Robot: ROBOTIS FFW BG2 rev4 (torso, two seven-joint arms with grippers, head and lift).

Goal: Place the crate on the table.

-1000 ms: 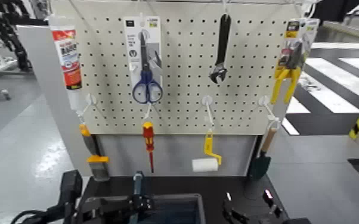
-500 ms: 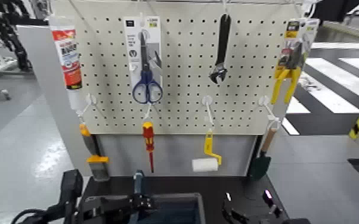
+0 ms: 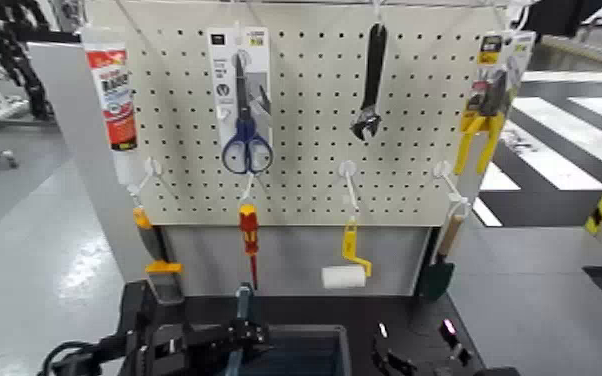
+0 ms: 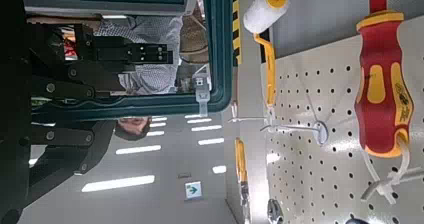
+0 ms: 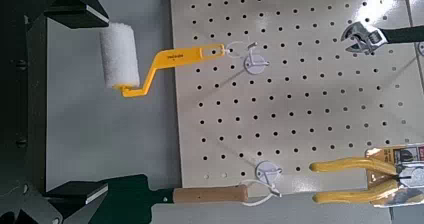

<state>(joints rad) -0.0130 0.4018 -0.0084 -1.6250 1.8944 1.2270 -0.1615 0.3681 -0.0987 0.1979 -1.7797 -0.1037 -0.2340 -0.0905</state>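
Observation:
The crate [image 3: 310,332], dark blue-grey with a lighter grey rim and a thin blue handle bar [image 3: 242,300], shows at the bottom edge of the head view, over the black table [image 3: 390,312]. Only its far end is in view. My left gripper [image 3: 223,338] is at the crate's left rim and shut on it. The left wrist view shows the crate's teal wall [image 4: 218,44] right by the dark fingers [image 4: 120,54]. My right gripper [image 3: 415,358] sits low, to the right of the crate. In the right wrist view its fingers [image 5: 70,4] stand wide apart with nothing between them.
A beige pegboard [image 3: 305,110] stands behind the table. It holds scissors [image 3: 247,150], a wrench [image 3: 369,90], pliers [image 3: 483,120], a red screwdriver [image 3: 249,235], a yellow paint roller [image 3: 345,272], a tube [image 3: 115,100], a brush [image 3: 160,270] and a trowel [image 3: 440,262]. Grey floor lies on both sides.
My left arm has moved slightly to the right, and the crate's handle bar has shifted right with it. The right gripper has not moved.

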